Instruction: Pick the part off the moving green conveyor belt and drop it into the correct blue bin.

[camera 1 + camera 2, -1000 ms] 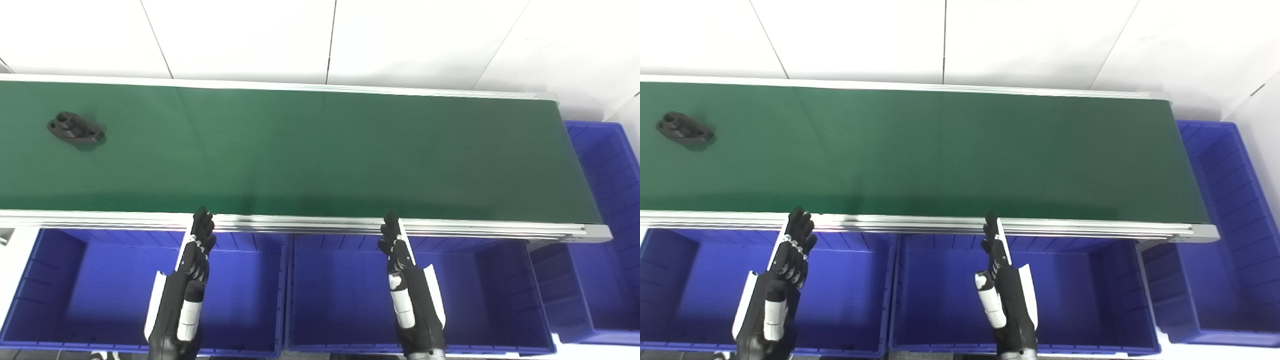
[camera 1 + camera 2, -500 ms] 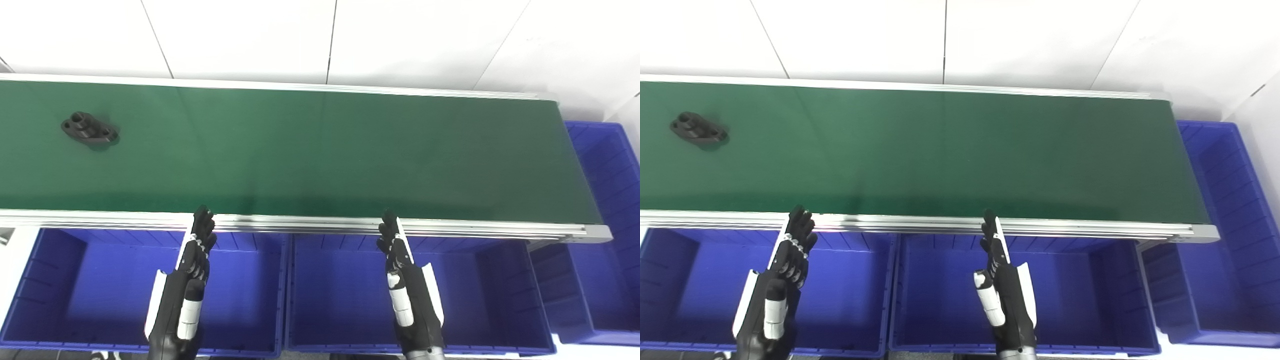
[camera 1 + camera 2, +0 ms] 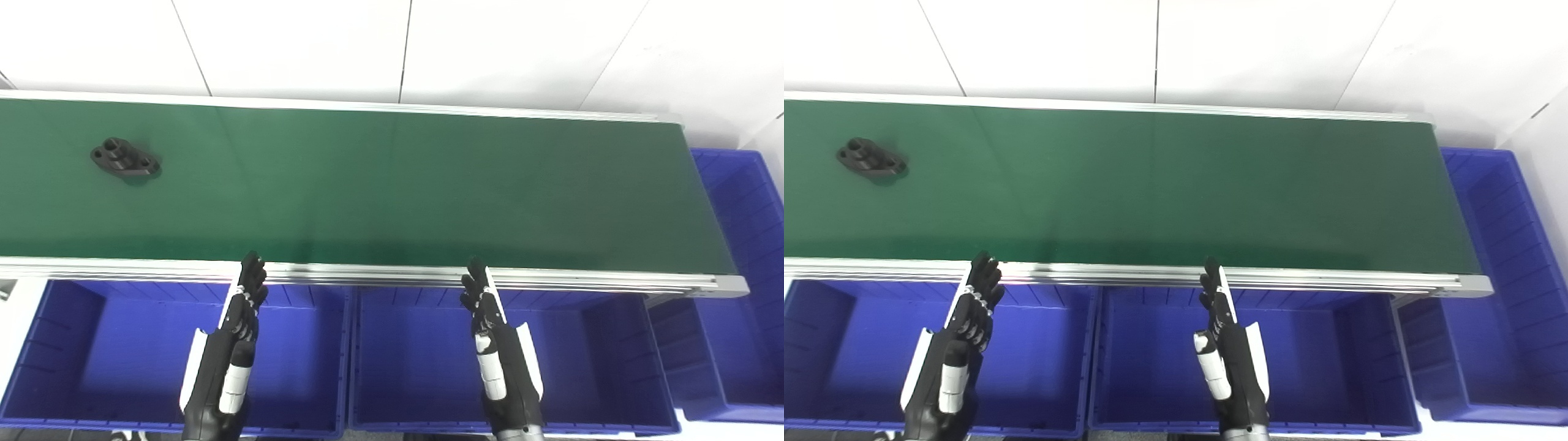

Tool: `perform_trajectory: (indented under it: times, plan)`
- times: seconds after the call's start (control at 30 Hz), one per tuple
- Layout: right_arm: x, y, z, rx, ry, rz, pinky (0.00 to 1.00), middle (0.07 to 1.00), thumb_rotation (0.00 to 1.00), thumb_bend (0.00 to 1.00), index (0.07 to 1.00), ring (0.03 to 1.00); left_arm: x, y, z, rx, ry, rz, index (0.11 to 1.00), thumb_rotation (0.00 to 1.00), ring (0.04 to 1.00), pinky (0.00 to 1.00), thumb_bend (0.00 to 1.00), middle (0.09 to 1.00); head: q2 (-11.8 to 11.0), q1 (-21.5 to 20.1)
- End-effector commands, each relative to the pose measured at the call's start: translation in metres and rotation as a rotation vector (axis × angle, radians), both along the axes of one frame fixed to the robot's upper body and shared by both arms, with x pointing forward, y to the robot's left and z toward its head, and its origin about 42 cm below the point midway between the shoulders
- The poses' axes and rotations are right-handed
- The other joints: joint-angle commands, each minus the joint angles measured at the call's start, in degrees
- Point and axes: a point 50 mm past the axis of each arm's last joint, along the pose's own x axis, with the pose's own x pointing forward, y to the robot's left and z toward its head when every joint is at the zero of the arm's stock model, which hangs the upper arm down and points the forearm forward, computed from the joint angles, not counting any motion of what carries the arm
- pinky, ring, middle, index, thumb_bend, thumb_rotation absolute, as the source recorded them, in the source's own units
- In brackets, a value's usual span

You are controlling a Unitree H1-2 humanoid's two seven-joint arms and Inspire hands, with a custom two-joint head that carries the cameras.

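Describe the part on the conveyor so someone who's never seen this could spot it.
Find the long green conveyor belt above the blue bins. Near its left end lies the black part, a flat flange with holes. It is the only object on the belt.

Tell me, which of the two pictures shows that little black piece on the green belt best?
The left eye view: the black flanged part sits further in from the picture's left edge there, with its holes easy to make out. The right eye view shows the same part whole too, only nearer the edge.
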Motion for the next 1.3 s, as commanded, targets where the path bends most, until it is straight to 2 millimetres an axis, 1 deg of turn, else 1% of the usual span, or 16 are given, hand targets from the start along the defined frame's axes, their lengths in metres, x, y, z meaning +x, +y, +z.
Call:
perform_trajectory:
  times: [0.0,0.1,0.17,0.2,0.27,0.33,0.37,0.47,0.5,0.53,0.57,0.73,0.83,1.0,1.17,1.27]
  plan:
    - [0.001,0.002,0.004,0.013,-0.033,0.010,0.97,1.000,1.00,0.80,1.000,0.985,0.000,0.000,0.004,-0.005,-0.038,-0.009,1.000,0.98,1.000,1.00,0.72,1.000,-0.45,0.47]
    - [-0.001,0.000,0.002,0.015,-0.028,0.011,0.97,1.000,1.00,0.80,1.000,0.983,-0.001,-0.002,0.002,-0.013,-0.039,-0.018,1.000,0.98,1.000,1.00,0.70,1.000,-1.55,2.11]
    - [-0.002,-0.001,0.001,0.019,-0.024,0.011,0.97,1.000,1.00,0.80,1.000,0.983,-0.002,-0.003,0.001,-0.016,-0.038,-0.021,1.000,0.97,1.000,1.00,0.70,1.000,-1.76,2.47]
    - [-0.003,-0.003,0.001,0.021,-0.024,0.013,0.97,1.000,1.00,0.80,1.000,0.983,-0.002,-0.005,0.001,-0.017,-0.038,-0.021,1.000,0.97,1.000,1.00,0.70,1.000,-2.82,3.89]
    - [-0.003,-0.005,-0.001,0.023,-0.018,0.012,0.98,1.000,1.00,0.81,1.000,0.986,-0.002,-0.007,-0.001,-0.018,-0.045,-0.019,1.000,0.96,1.000,1.00,0.70,1.000,-3.61,4.64]
    - [-0.004,-0.006,-0.002,0.016,-0.014,0.011,0.98,1.000,1.00,0.79,1.000,0.988,-0.002,-0.009,-0.003,-0.015,-0.048,-0.018,1.000,0.96,1.000,1.00,0.73,1.000,-4.54,5.32]
    - [-0.004,-0.008,-0.004,0.012,-0.012,0.012,0.98,1.000,1.00,0.79,1.000,0.988,-0.002,-0.011,-0.005,-0.014,-0.048,-0.016,1.000,0.95,1.000,1.00,0.75,1.000,-5.59,6.15]
    - [-0.005,-0.011,-0.008,0.010,-0.009,0.014,0.98,1.000,1.00,0.78,1.000,0.992,-0.003,-0.015,-0.009,-0.003,-0.048,-0.014,1.000,0.94,1.000,1.00,0.79,1.000,-6.93,7.27]
    - [-0.005,-0.013,-0.010,0.015,-0.010,0.013,0.98,1.000,1.00,0.78,1.000,0.993,-0.003,-0.016,-0.011,0.002,-0.049,-0.013,1.000,0.94,1.000,1.00,0.80,1.000,-7.93,8.01]
    - [-0.006,-0.014,-0.012,0.018,-0.011,0.012,0.98,1.000,1.00,0.78,1.000,0.994,-0.003,-0.018,-0.012,0.005,-0.049,-0.012,1.000,0.94,1.000,1.00,0.80,1.000,-8.13,8.13]
    - [-0.006,-0.015,-0.014,0.022,-0.011,0.012,0.98,1.000,1.00,0.78,1.000,0.995,-0.003,-0.019,-0.014,0.008,-0.049,-0.012,1.000,0.94,1.000,1.00,0.79,1.000,-9.10,8.73]
    - [-0.005,-0.020,-0.021,0.025,-0.005,0.016,0.98,1.000,1.00,0.79,1.000,1.000,-0.002,-0.023,-0.021,0.012,-0.052,-0.021,1.000,0.93,1.000,1.00,0.75,1.000,-10.45,9.10]
    - [-0.003,-0.021,-0.026,0.028,-0.005,0.020,0.98,1.000,1.00,0.79,1.000,1.000,0.000,-0.024,-0.026,0.012,-0.053,-0.028,1.000,0.95,1.000,1.00,0.71,1.000,-11.95,9.39]
    - [-0.001,-0.023,-0.030,0.033,-0.009,0.023,0.98,1.000,1.00,0.76,1.000,1.000,0.002,-0.025,-0.029,0.031,-0.058,-0.031,1.000,0.95,1.000,1.00,0.70,1.000,-12.38,10.53]
    - [0.000,-0.026,-0.032,0.033,-0.024,0.014,0.95,1.000,1.00,0.76,1.000,0.997,0.004,-0.027,-0.031,0.048,-0.060,-0.031,1.000,0.96,1.000,1.00,0.69,1.000,-12.79,11.77]
    - [0.001,-0.028,-0.036,0.030,-0.027,0.012,0.96,1.000,1.00,0.76,1.000,0.998,0.006,-0.029,-0.035,0.053,-0.059,-0.033,1.000,0.96,1.000,1.00,0.70,1.000,-13.41,14.20]
